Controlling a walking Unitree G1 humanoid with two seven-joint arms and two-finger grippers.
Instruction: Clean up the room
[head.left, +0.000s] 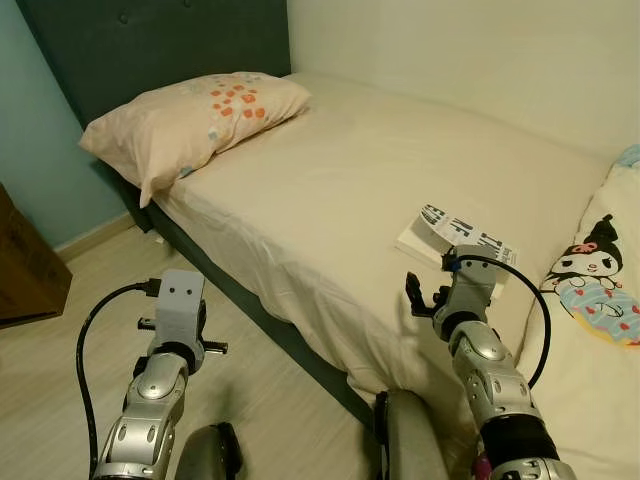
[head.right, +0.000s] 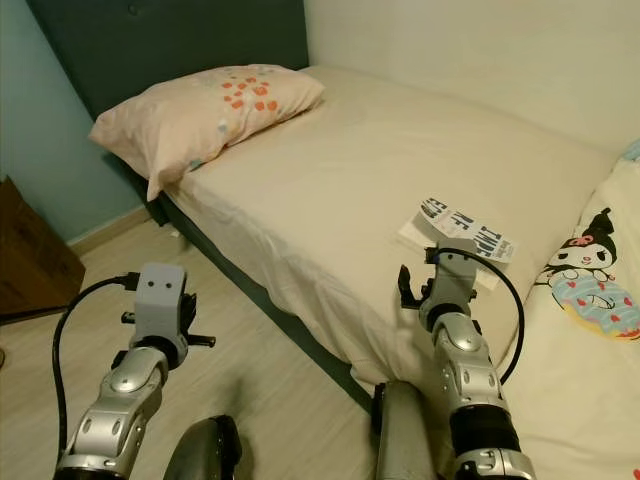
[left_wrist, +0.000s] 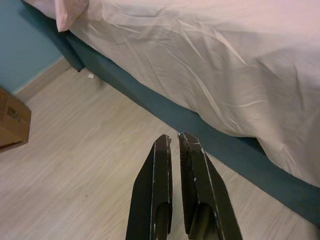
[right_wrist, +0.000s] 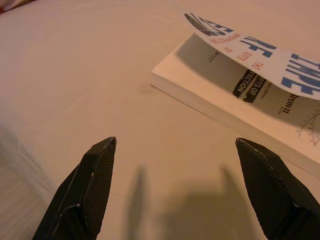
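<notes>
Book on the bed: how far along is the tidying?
Done: nothing visibly put away. In hand: the right pincer, open, hovers over the sheet just short of the book, whose cover curls up. Left: grasp and stow the book. The left pincer is shut, over the floor.

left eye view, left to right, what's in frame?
cardboard box → left claw → pillow → right claw → book → cartoon cushion

A brown cardboard box stands on the wooden floor.
</notes>
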